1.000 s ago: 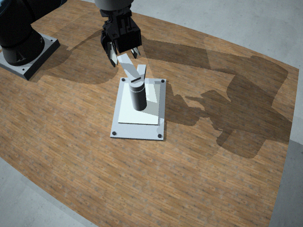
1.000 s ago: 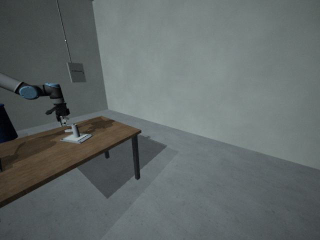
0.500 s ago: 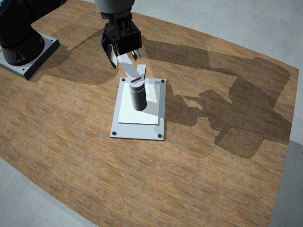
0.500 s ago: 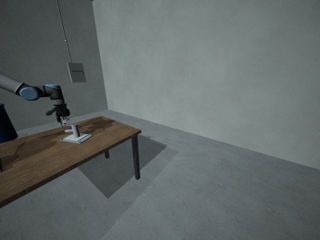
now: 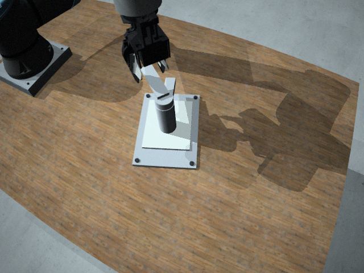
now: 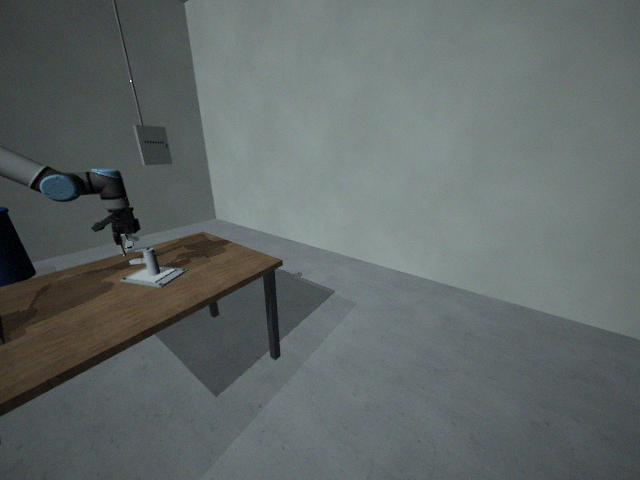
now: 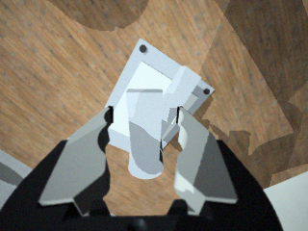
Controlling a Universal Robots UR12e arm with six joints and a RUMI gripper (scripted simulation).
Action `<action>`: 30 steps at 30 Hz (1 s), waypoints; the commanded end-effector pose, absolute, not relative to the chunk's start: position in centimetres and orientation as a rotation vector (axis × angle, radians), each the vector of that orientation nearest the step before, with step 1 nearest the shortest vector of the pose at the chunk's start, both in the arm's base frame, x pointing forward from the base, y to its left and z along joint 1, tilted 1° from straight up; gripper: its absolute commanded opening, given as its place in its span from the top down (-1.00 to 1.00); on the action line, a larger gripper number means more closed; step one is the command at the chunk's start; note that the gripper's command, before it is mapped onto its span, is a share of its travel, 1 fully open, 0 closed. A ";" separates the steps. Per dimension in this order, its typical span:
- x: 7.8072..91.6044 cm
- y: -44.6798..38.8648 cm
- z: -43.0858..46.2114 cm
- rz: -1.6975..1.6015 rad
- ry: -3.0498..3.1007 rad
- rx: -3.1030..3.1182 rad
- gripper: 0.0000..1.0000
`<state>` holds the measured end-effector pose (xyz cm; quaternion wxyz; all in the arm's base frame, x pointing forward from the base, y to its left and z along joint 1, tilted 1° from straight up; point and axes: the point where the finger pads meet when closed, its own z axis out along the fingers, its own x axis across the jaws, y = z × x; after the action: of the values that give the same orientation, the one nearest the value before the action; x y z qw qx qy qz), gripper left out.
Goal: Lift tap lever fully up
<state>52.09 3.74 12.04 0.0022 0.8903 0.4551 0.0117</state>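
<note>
The gripper [image 5: 149, 69], fingers roughly half open, straddles the tap's lever [image 5: 153, 81] near the table's far edge; whether they grip it cannot be told.

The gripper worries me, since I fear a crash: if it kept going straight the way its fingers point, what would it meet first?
Most likely the tap's lever. The gripper points down over the lever's end, which lies between its half-open fingers. Beneath that come the table and base plate, though depth is unclear.
</note>
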 end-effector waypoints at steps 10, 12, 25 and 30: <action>52.1 3.7 12.1 0.038 1.428 2.792 0.18; 52.1 3.7 12.1 0.038 1.428 2.792 0.18; 52.1 3.7 12.1 0.038 1.428 2.792 0.18; 52.1 3.7 12.1 0.038 1.428 2.792 1.00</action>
<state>52.09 3.74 12.03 0.0021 0.8903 0.4551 0.0117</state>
